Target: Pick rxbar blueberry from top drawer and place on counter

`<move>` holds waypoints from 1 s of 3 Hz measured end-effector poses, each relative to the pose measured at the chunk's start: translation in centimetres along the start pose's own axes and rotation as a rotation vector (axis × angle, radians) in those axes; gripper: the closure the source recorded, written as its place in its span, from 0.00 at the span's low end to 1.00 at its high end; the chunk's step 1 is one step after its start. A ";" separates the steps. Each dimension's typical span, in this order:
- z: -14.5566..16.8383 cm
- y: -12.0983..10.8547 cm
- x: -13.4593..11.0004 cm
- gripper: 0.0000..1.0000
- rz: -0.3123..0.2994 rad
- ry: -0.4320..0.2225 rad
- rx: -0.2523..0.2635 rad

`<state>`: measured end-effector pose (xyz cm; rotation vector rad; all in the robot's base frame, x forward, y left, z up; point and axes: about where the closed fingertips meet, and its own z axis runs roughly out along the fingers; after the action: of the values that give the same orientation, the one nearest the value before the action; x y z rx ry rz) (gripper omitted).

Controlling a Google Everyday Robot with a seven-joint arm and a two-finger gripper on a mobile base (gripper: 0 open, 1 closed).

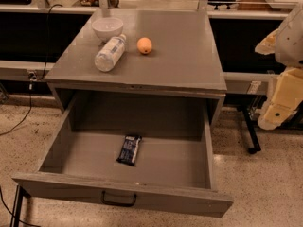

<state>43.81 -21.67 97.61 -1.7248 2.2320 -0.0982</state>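
Note:
The rxbar blueberry (129,150) lies flat on the floor of the open top drawer (85,152), near the middle, its dark wrapper with pale lettering facing up. The drawer is pulled out fully, with its dark pull handle (118,200) on the front panel. The counter (180,51) is the grey tabletop above it. My gripper (279,110) is at the right edge of the view on the pale arm, higher than the drawer and off to its right and well away from the bar, with nothing visibly in it.
On the counter's back left stand a white bowl (107,27), a clear plastic bottle (110,53) lying on its side, and an orange (145,45). A long pale ledge with dark panels (19,63) runs behind. A black stand leg (251,134) is on the floor at right.

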 end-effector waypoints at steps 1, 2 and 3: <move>0.0 0.0 0.0 0.00 0.000 0.000 0.000; 2.7 0.2 -2.4 0.00 -0.061 -0.041 -0.036; 8.5 3.0 -8.4 0.00 -0.214 -0.181 -0.111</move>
<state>45.36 -11.66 90.52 -1.9431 1.9537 0.1307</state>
